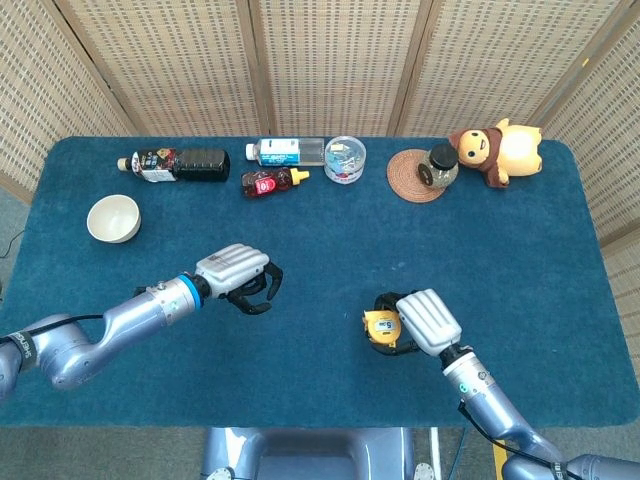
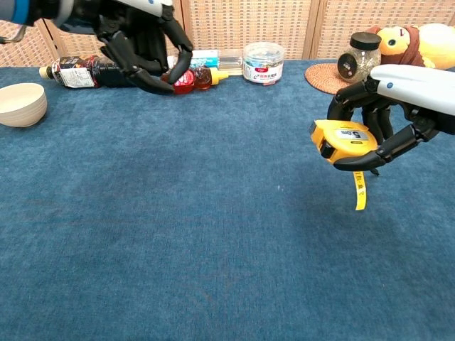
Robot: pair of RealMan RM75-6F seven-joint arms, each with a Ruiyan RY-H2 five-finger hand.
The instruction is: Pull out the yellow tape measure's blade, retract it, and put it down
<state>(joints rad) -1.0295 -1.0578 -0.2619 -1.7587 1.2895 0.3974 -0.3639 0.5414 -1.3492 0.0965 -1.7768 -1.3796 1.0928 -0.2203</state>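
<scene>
My right hand [image 1: 428,320] [image 2: 387,106] grips the yellow tape measure [image 1: 381,329] [image 2: 341,141] and holds it above the blue table [image 1: 320,260]. In the chest view a short length of yellow blade [image 2: 359,190] hangs down from its case. My left hand [image 1: 238,273] [image 2: 142,39] is raised over the table's left-centre, fingers apart and curved, holding nothing. It is well to the left of the tape measure.
Along the far edge lie a dark bottle [image 1: 175,163], a small red bottle [image 1: 268,182], a white-and-blue bottle [image 1: 285,151] and a clear tub [image 1: 345,158]. A jar [image 1: 441,163] stands on a round mat [image 1: 410,180] beside a plush toy [image 1: 497,148]. A white bowl [image 1: 112,218] sits far left.
</scene>
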